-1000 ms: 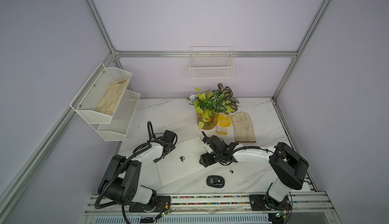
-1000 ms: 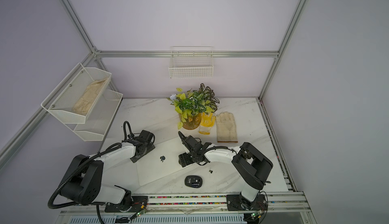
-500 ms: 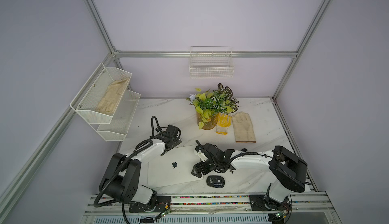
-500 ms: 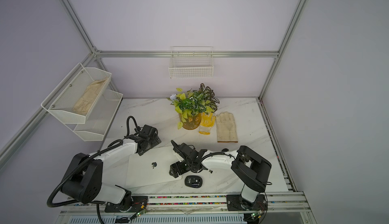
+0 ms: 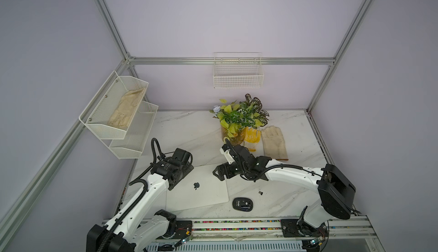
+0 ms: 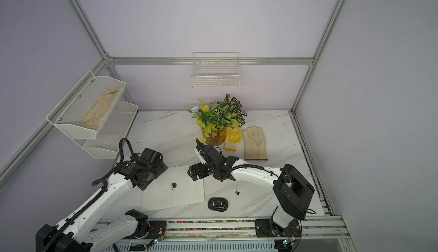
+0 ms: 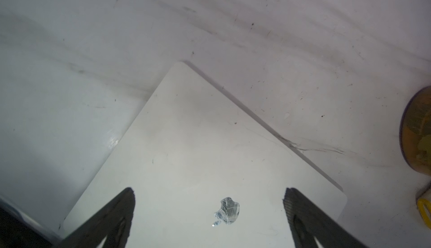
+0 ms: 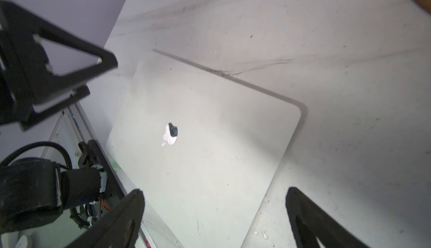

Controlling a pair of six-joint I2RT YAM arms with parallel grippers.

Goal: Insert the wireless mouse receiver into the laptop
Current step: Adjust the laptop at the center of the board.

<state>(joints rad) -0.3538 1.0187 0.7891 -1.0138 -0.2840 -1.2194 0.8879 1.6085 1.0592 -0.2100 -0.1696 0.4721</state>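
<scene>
I see a white-silver laptop (image 5: 208, 196) with a dark logo (image 5: 196, 186), a black mouse (image 5: 242, 203) at its four o'clock, a grey-veined white marble table (image 5: 184, 130), a green-and-white striped plant (image 5: 239, 117), a yellow glove (image 5: 252, 136).

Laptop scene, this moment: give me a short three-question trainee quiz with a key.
1. True or false: the wireless mouse receiver is plugged into the laptop.
2. The mouse lies: A) on the laptop lid, B) on the table beside the laptop, C) in a gripper.
3. Fill in: the left gripper and the right gripper both stand ____, holding nothing.

Key: 1 false, it lies loose on the table, apart from the laptop; 2 B; 3 open.
</scene>
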